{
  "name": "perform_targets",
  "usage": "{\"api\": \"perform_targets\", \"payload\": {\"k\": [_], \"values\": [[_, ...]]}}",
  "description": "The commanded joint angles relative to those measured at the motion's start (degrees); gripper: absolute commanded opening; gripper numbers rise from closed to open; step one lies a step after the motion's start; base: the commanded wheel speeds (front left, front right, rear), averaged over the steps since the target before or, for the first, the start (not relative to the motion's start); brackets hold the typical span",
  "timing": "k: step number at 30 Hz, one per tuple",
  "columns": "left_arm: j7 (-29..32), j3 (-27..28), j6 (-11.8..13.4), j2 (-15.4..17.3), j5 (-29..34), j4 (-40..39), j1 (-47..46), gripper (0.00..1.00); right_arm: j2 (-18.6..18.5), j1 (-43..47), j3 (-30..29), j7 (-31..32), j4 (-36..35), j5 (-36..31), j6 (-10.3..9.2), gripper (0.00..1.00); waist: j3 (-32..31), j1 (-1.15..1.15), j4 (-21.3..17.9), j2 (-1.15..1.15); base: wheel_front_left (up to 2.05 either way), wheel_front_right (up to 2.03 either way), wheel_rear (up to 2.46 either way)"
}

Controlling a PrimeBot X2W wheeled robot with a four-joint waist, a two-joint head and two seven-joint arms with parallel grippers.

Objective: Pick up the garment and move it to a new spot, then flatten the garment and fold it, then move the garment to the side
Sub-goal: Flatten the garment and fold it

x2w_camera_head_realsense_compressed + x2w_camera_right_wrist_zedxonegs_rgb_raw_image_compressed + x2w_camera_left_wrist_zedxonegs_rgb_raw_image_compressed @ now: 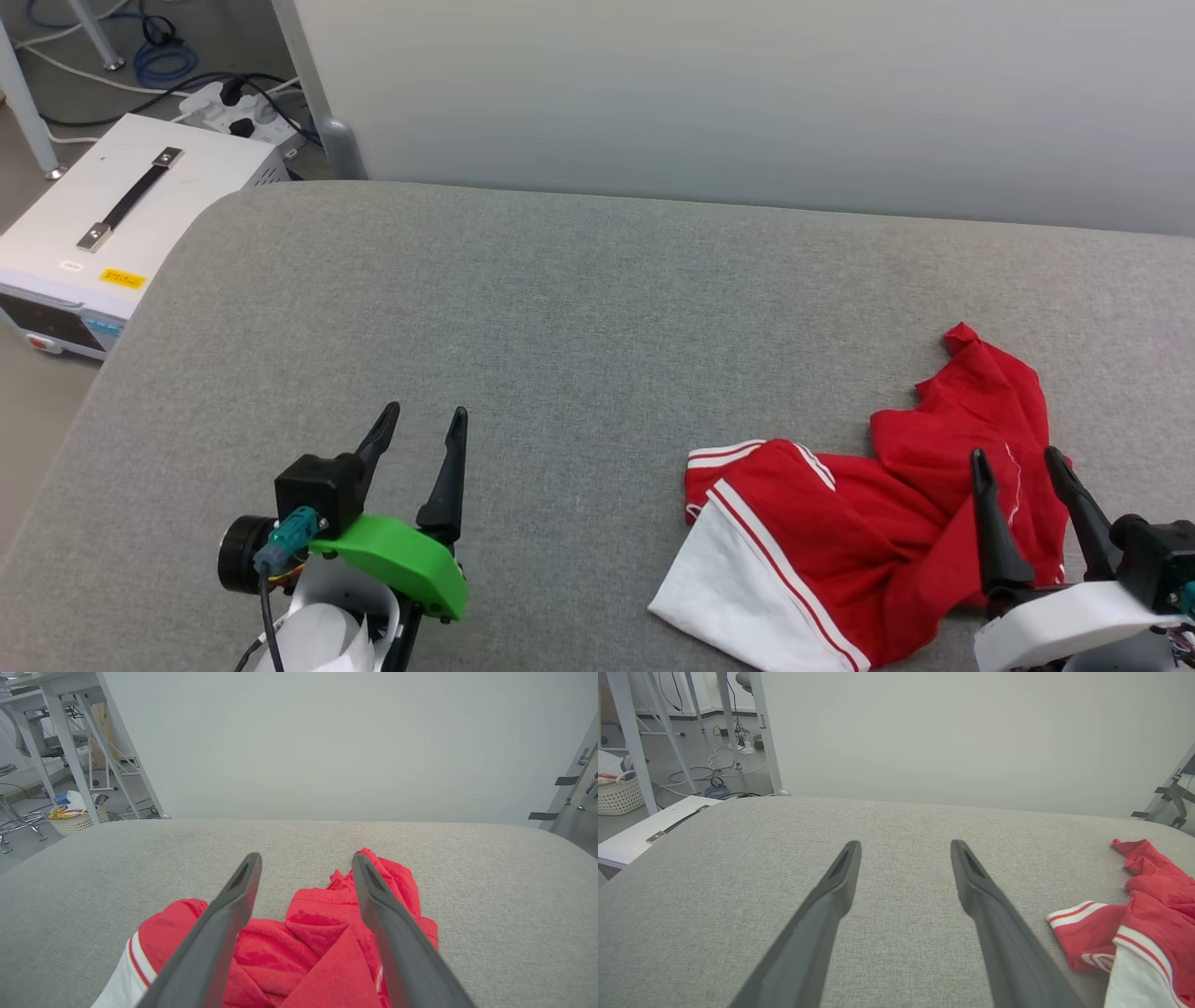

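Right pincer spread empty over crumpled red-and-white garment, left pincer spread empty, woven grey tabletop

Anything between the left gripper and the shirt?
Nothing visible. Bare grey padded surface lies between the left gripper and the garment, which is crumpled to its right. The right gripper, fingers open, is over the garment.

Red garment, white at the sleeve, striped red and white along the trim. Speckled grey table. Dark grey fingers on both grippers; bright green cover on the left gripper, white shell on the right gripper. White box, black handle, yellow label. Pale grey wall. Blue cable.
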Motion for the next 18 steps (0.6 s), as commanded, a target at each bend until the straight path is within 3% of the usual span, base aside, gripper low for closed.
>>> {"api": "perform_targets", "payload": {"k": [1,9,18], "values": [[0.5,-0.3,0.5,0.4,-0.4,-0.5,0.8,1.0,-0.1,1.0,0.4,0.3,-1.2,-0.5,-0.04,1.0,-0.4,0.0,-0.6,0.0,0.0,0.0,0.0],[9.8,-4.9,-1.0,-0.6,-0.5,-1.0,-2.3,1.0,0.1,2.7,2.2,1.4,-5.6,-0.8,-0.04,1.0,1.1,0.0,-3.1,0.0,0.0,0.0,0.0],[24.4,-16.9,-4.9,-3.5,-0.6,2.1,-8.4,1.0,0.3,0.9,3.4,1.5,-6.8,-1.2,-0.04,1.0,5.2,0.0,-6.1,0.0,0.0,0.0,0.0]]}}
